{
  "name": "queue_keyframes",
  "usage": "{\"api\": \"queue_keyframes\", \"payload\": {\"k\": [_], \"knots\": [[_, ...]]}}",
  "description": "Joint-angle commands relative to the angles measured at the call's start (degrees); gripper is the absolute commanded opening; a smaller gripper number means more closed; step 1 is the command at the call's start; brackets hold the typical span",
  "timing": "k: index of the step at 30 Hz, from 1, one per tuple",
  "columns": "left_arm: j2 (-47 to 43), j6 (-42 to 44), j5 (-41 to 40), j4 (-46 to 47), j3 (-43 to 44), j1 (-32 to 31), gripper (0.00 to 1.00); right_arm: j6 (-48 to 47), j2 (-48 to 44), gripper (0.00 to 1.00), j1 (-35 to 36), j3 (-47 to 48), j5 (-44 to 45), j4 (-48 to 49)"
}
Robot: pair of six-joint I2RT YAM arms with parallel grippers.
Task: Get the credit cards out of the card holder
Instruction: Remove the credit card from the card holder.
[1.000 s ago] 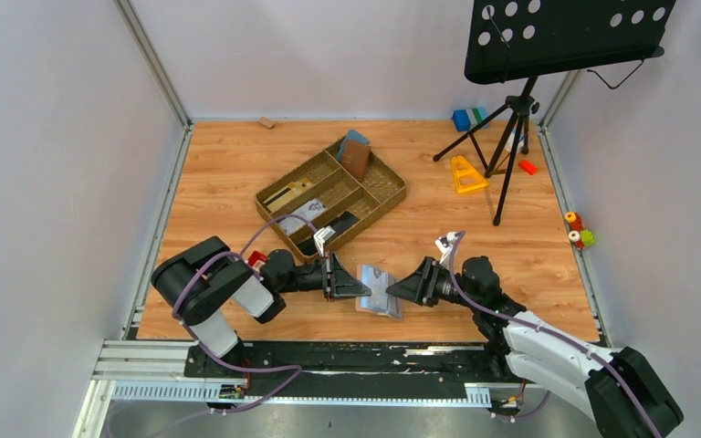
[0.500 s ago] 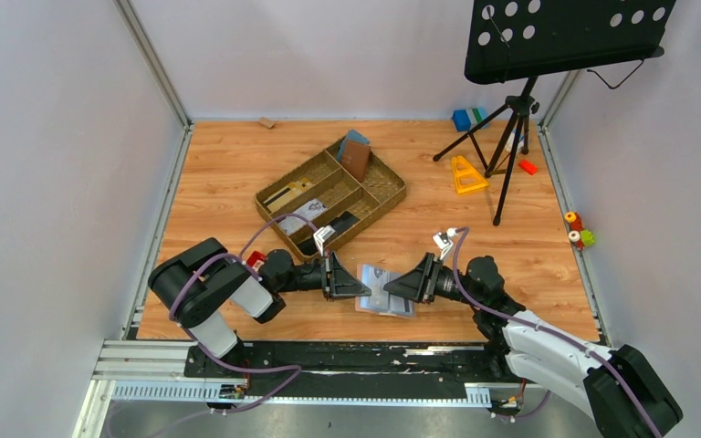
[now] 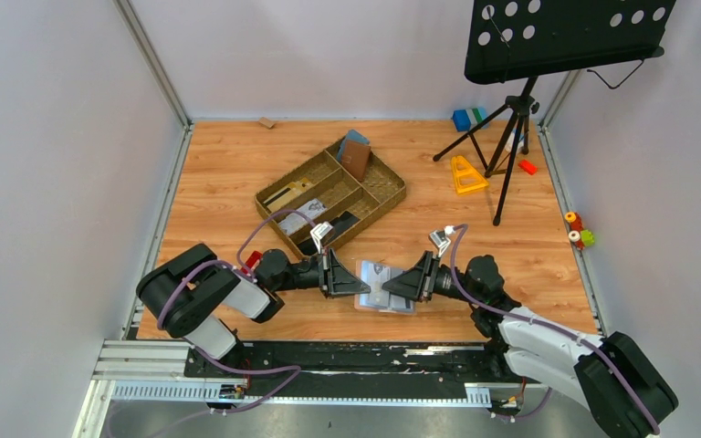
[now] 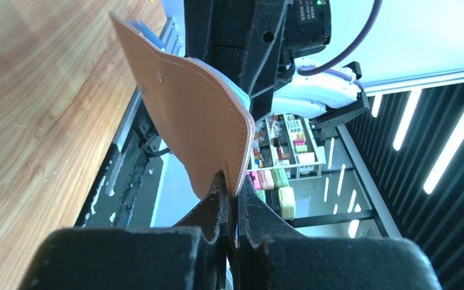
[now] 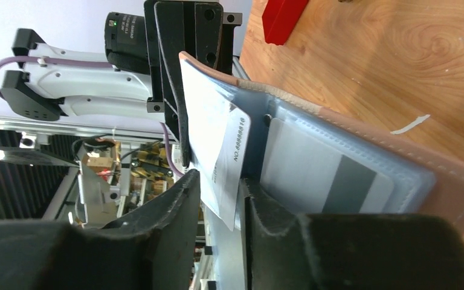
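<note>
Tan leather card holder (image 4: 187, 109), judged light and floppy, hangs open above the table (image 3: 219, 173) between the arms. Left gripper (image 4: 232, 196) is clamped on its edge. Right gripper (image 5: 220, 187) straddles a protruding white card (image 5: 226, 151) with a gap showing, not pinched. The card looks stiff and slick, best taken by its exposed end.

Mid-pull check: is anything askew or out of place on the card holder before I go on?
One thing: a white card sticks partway out of the card holder, tilted against its pocket, between the right gripper's open jaws. The left gripper pinches the holder's far edge. The grey-striped card sits straight in its sleeve.
</note>
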Motion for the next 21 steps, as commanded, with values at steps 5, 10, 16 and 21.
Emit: {"api": "queue_keyframes", "payload": {"k": [5,10,16,21], "knots": [[-2.43,-0.56,-0.79,8.15,0.98,-0.15,0.0,3.66,-3.7,0.0,0.01,-1.69,1.79,5.56],[-3.76,0.28,-3.74,8.12,-1.59,0.84,0.02,0.32,-10.89,0.0,-0.31,-1.8,5.38,-4.24],[-9.33,5.86,-5.45,-2.8,-4.23,3.53,0.0,-7.39,-20.95,0.0,-0.88,1.31,11.98,-28.71],[-16.66,19.54,-6.32,-32.72,-1.56,3.54,0.0,-12.12,-22.65,0.0,-1.32,4.74,14.83,-35.62]]}}
